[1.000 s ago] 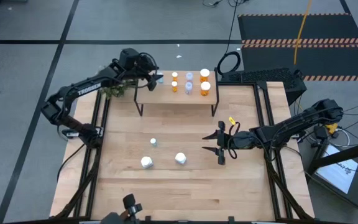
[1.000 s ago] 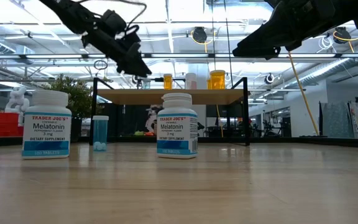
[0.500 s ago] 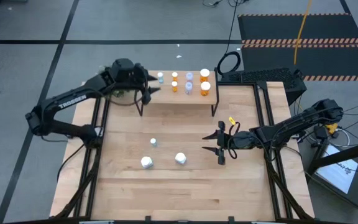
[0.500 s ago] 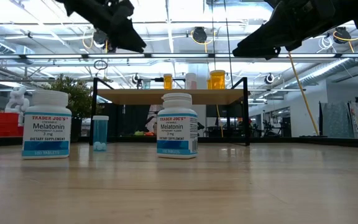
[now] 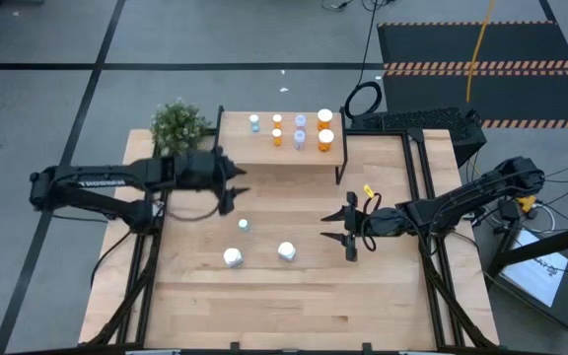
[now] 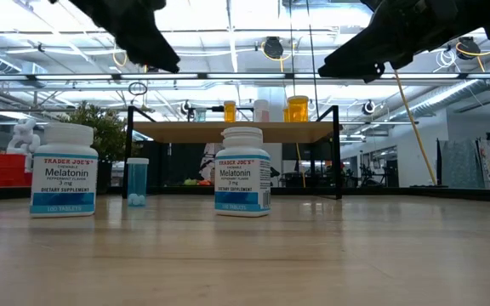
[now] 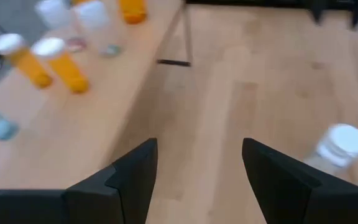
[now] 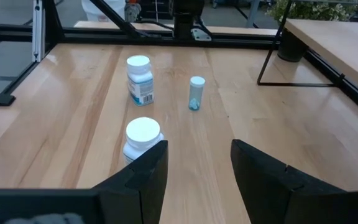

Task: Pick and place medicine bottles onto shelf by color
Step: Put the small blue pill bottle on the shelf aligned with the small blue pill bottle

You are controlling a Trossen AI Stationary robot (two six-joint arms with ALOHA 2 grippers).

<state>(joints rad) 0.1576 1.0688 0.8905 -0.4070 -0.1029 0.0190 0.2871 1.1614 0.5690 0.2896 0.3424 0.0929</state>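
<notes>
The shelf [image 5: 264,151] stands at the table's far side and carries several white-capped medicine bottles: a pale blue one [image 5: 254,122] at its left end, then orange [image 5: 277,137], lavender [image 5: 300,138] and larger orange ones [image 5: 325,139]. On the table stand a small blue bottle [image 5: 243,225] and two white bottles [image 5: 233,258] [image 5: 286,251]. My left gripper [image 5: 233,187] hovers open and empty in front of the shelf's left end, above the table [image 7: 197,177]. My right gripper [image 5: 348,230] waits open to the right of the table bottles [image 8: 197,168].
A potted plant [image 5: 177,124] stands at the table's far left corner beside the shelf. Black frame rails run along the table's left and right edges. Bare wood lies between the shelf and the three standing bottles.
My left gripper has drawn back from the shelf's left end, going toward the table's near edge and a little left, and stays open and empty. The pale blue bottle stays standing on the shelf. The right arm has kept still.
</notes>
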